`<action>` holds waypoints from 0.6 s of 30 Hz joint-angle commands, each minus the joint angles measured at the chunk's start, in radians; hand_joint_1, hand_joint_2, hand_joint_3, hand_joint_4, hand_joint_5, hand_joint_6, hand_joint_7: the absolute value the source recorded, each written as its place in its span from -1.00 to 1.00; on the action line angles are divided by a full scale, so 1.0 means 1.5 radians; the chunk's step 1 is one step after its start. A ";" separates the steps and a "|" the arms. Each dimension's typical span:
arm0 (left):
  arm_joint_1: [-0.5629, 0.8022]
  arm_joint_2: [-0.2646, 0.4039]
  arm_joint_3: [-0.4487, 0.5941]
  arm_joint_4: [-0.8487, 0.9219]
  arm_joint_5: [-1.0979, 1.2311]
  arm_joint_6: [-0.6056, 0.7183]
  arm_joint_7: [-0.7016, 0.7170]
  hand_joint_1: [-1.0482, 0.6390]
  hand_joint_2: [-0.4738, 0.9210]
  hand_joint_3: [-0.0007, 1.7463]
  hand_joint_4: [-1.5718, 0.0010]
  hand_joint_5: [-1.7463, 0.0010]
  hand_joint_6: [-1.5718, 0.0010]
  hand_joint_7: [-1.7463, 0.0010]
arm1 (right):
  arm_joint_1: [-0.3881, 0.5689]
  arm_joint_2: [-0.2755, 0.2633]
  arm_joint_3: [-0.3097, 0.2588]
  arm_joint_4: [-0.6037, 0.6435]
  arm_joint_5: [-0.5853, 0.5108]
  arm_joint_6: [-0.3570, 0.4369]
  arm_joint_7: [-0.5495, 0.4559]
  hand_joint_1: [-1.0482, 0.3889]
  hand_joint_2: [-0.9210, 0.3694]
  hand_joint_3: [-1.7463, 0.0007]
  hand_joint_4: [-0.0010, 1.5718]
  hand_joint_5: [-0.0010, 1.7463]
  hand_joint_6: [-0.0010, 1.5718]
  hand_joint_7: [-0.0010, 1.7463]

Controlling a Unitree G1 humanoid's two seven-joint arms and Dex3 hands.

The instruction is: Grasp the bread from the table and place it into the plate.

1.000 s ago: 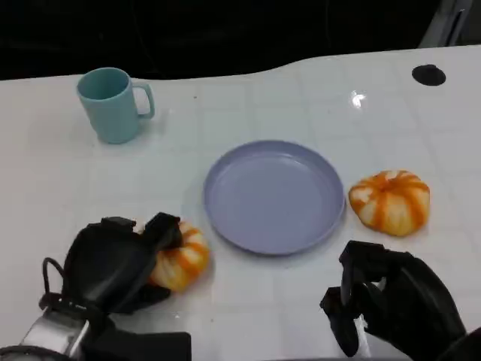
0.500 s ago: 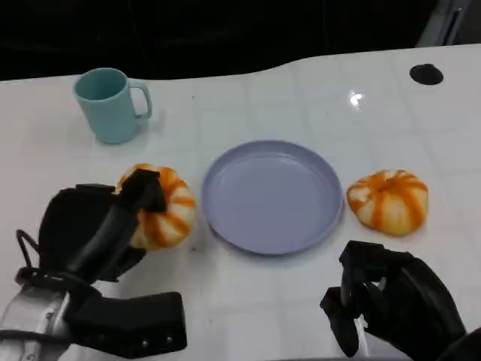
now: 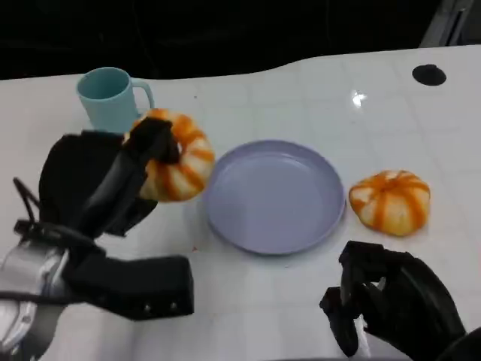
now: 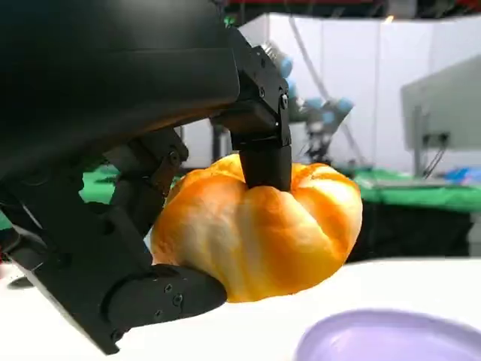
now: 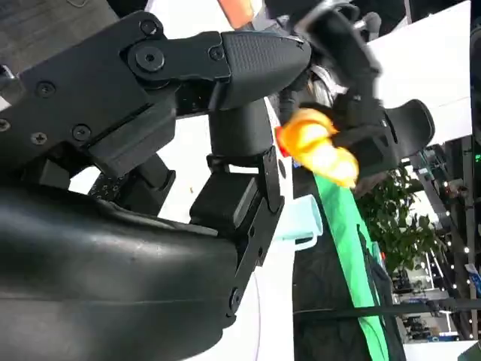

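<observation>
Bread [image 3: 176,159], an orange-striped round bun, is gripped in the left robot hand [image 3: 113,188] and held above the table [image 3: 301,83], at about nine o'clock from the purple plate [image 3: 274,195] and just off its rim. The right robot hand [image 3: 383,301] stays still near half past four with fingers curled on nothing. Risk: the fingers seem to cover only part of the bun, so it could slip, or release early and land beside the plate near the teal mug [image 3: 111,98].

No readable text, labels, brands, numbers or signs anywhere; none on any object, none in the background
</observation>
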 commanded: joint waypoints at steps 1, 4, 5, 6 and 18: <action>-0.047 -0.019 -0.011 0.039 -0.056 -0.029 -0.059 -0.04 0.16 0.36 -0.23 -1.00 0.06 -0.92 | 0.003 -0.004 -0.004 -0.002 0.004 -0.001 -0.002 -0.87 -0.62 0.35 0.51 0.90 0.31 0.73; -0.078 -0.035 -0.018 0.063 -0.085 -0.038 -0.101 -0.03 0.14 0.41 -0.22 -1.00 0.00 -0.85 | 0.003 -0.005 -0.004 0.001 0.004 -0.005 0.000 -0.86 -0.62 0.35 0.50 0.90 0.30 0.74; -0.087 -0.039 -0.021 0.074 -0.091 -0.043 -0.112 -0.03 0.14 0.41 -0.22 -1.00 -0.01 -0.83 | 0.003 -0.005 -0.005 0.003 0.004 -0.006 0.001 -0.86 -0.63 0.34 0.50 0.90 0.30 0.74; -0.101 -0.046 -0.026 0.094 -0.102 -0.053 -0.122 -0.03 0.13 0.41 -0.22 -1.00 -0.02 -0.83 | 0.003 -0.005 -0.006 0.006 0.004 -0.008 0.002 -0.86 -0.63 0.34 0.50 0.90 0.30 0.74; -0.251 -0.131 -0.079 0.332 -0.147 -0.120 -0.177 -0.07 0.28 0.27 -0.16 -1.00 0.03 -0.92 | 0.004 -0.008 -0.009 0.013 0.005 -0.016 0.011 -0.87 -0.64 0.37 0.51 0.93 0.31 0.74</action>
